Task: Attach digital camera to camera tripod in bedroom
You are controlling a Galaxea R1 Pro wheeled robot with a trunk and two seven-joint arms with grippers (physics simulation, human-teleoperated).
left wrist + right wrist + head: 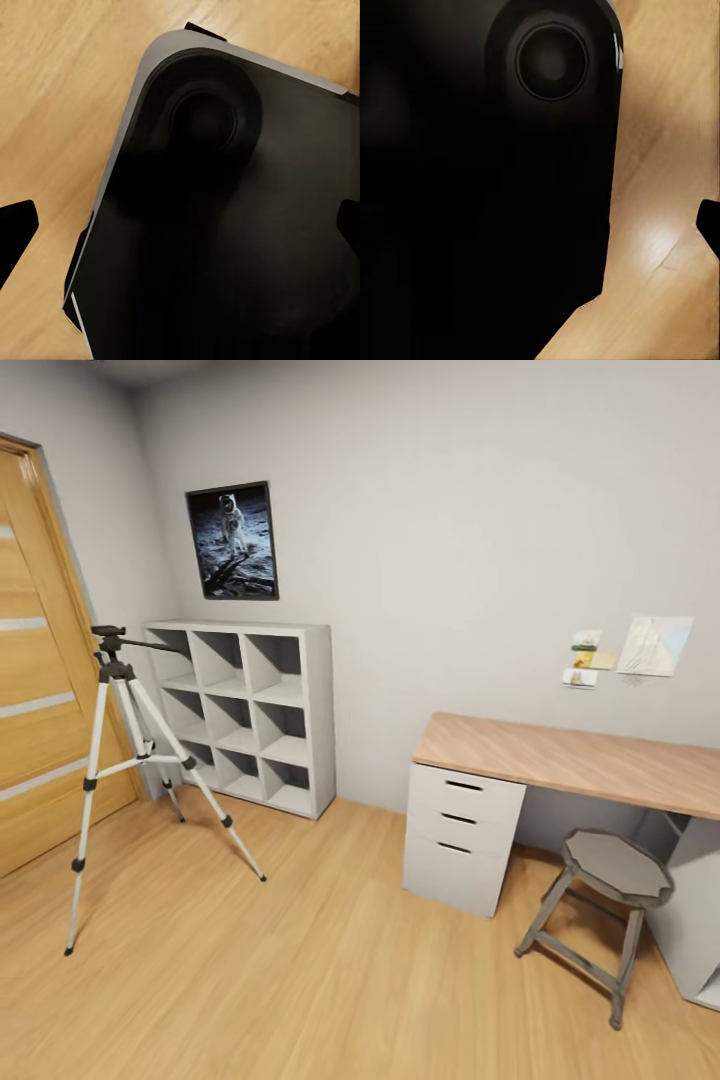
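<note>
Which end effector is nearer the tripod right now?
Left, probably: the camera tripod stands at the head view's left. Left end effector and right end effector both hang beside the robot's base, over floor.

Open plank floor (300, 960) surrounds the camera tripod (130, 760); door (40, 680) and shelving (250, 710) crowd behind it.

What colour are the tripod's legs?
Silver, with black joints and feet; the camera tripod shows best in the head view.
</note>
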